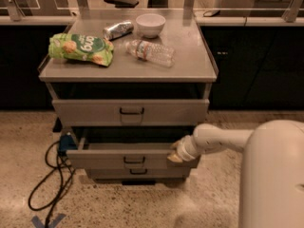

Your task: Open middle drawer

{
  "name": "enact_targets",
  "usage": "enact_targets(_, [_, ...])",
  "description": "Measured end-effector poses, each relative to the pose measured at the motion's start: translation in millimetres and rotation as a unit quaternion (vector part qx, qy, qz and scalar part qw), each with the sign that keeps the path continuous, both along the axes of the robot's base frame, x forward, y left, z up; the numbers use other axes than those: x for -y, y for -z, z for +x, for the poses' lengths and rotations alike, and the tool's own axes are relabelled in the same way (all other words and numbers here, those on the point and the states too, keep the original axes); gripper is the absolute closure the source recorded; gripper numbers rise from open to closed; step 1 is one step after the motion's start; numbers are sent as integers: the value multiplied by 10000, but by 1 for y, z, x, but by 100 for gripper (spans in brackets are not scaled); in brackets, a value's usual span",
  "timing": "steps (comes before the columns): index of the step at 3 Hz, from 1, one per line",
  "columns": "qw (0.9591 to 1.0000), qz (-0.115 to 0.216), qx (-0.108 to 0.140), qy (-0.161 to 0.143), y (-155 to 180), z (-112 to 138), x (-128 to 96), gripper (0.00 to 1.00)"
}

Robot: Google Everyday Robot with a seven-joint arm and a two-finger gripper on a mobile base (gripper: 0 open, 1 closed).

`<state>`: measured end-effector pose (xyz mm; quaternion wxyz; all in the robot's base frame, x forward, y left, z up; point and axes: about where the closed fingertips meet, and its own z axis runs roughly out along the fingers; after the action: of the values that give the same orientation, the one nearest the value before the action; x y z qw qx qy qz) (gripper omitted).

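Note:
The grey cabinet has three drawers. The middle drawer (104, 156) stands partly pulled out, with a dark gap above its front, and its black wire handle (134, 160) is centred on the front. My gripper (175, 154) is at the right end of that drawer's front, at its top edge, on the end of my white arm (218, 140), which reaches in from the right. The top drawer (130, 112) is also partly pulled out, and the bottom drawer (137, 173) is shut.
On the cabinet top (190, 68) lie a green snack bag (80, 49), a can (118, 30), a white bowl (150, 24) and a plastic bottle (151, 52). Black cables (52, 179) lie on the floor at the left. My white body (273, 175) fills the lower right.

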<state>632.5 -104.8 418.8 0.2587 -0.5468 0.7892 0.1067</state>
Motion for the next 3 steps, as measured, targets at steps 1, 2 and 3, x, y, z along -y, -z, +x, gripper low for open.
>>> enact_targets(1, [10000,-5,22,-11,-3,-1,0,100])
enact_targets(2, [10000,27,76,1,-5,-22,2,100])
enact_targets(3, [10000,27,76,1,-5,-23,2,100])
